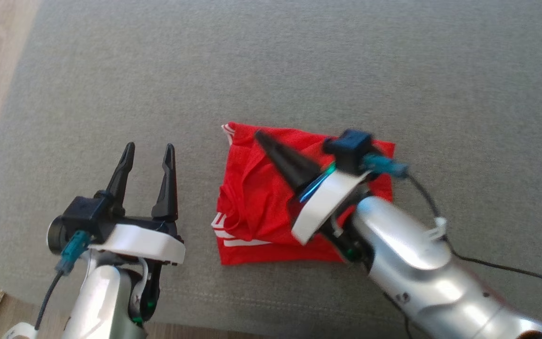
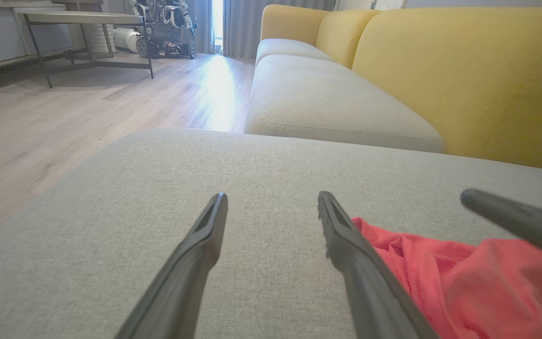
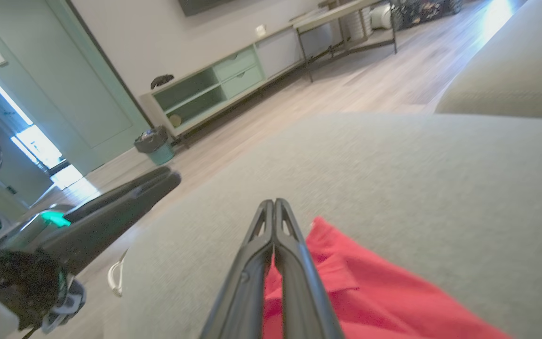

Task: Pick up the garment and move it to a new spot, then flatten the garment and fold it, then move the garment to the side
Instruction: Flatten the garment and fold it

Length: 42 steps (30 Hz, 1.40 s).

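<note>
Right fingers (image 1: 282, 157) over garment (image 1: 247, 202) on cushion (image 1: 299, 61)

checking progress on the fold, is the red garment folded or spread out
Folded: the red garment lies as a compact, roughly square bundle on the grey cushion, with overlapping layers and wrinkles.
</note>
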### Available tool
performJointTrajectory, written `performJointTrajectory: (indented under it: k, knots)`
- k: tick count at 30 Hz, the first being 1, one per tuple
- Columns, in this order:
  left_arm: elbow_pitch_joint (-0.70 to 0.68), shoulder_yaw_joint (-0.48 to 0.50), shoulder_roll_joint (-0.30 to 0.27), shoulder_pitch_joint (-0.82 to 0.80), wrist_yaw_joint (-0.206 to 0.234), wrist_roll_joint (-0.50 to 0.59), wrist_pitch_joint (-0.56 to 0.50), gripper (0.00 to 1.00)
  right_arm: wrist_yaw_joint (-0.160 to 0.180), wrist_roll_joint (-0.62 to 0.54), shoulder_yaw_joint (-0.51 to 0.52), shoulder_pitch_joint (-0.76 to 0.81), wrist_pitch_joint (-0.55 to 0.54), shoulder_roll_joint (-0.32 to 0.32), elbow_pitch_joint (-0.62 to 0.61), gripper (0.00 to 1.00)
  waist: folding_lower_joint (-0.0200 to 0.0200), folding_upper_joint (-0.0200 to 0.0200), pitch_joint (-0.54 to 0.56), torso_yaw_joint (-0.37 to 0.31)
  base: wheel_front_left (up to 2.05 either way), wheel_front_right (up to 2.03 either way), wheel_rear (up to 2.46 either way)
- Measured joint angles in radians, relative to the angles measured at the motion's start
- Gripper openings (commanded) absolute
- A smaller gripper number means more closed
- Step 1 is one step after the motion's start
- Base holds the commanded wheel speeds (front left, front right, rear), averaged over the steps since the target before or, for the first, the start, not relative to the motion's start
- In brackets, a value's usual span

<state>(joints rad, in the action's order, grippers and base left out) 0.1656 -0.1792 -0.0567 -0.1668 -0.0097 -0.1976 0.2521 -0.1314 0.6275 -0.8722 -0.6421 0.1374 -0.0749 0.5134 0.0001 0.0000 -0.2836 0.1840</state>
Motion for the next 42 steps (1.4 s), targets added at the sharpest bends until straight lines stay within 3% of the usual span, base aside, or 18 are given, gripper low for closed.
performJointTrajectory:
  k: [3, 5, 6, 7, 14, 19, 29, 42]
  knots:
    - [-0.002, 0.002, -0.001, 0.001, 0.001, 0.004, 0.001, 1.0, 0.0, -0.066, 0.13, 0.033, 0.016, -0.001, -0.016, 0.03, 0.0, 0.0, 0.011, -0.021, 0.0, 0.0, 0.0]
    - [-0.004, 0.007, -0.002, 0.003, 0.001, 0.009, 0.001, 1.0, 0.0, -0.113, 0.226, 0.085, 0.023, -0.004, -0.044, 0.45, 0.0, 0.0, 0.02, -0.035, 0.0, 0.0, 0.0]
    - [-0.004, 0.011, -0.003, 0.005, 0.001, 0.013, 0.001, 1.0, 0.0, -0.135, 0.277, 0.118, 0.025, -0.006, -0.063, 0.9, 0.0, 0.0, 0.024, -0.042, 0.0, 0.0, 0.0]
    - [-0.005, 0.015, -0.004, 0.007, 0.001, 0.013, 0.001, 1.0, 0.0, -0.159, 0.328, 0.15, 0.029, -0.009, -0.084, 1.0, 0.0, 0.0, 0.029, -0.049, 0.0, 0.0, 0.0]
    - [-0.011, 0.028, -0.021, 0.041, 0.007, 0.021, 0.002, 1.0, 0.0, -0.313, 0.656, 0.362, -0.002, -0.022, -0.291, 1.0, 0.0, 0.0, 0.061, -0.087, 0.0, 0.0, 0.0]
    - [-0.016, 0.031, -0.035, 0.044, 0.012, 0.028, 0.002, 1.0, 0.0, -0.385, 0.787, 0.479, -0.053, -0.003, -0.426, 1.0, 0.0, 0.0, 0.086, -0.103, 0.0, 0.0, 0.0]
    - [-0.04, 0.032, -0.06, 0.148, 0.026, 0.028, -0.014, 1.0, 0.0, -0.436, 0.841, 0.633, -0.154, 0.005, -0.567, 1.0, 0.0, 0.0, 0.173, -0.124, 0.0, 0.0, 0.0]
    - [-0.077, 0.028, -0.079, 0.274, 0.045, 0.028, -0.066, 1.0, 0.0, -0.444, 0.858, 0.756, -0.206, 0.015, -0.616, 1.0, 0.0, 0.0, 0.278, -0.134, 0.0, 0.0, 0.0]
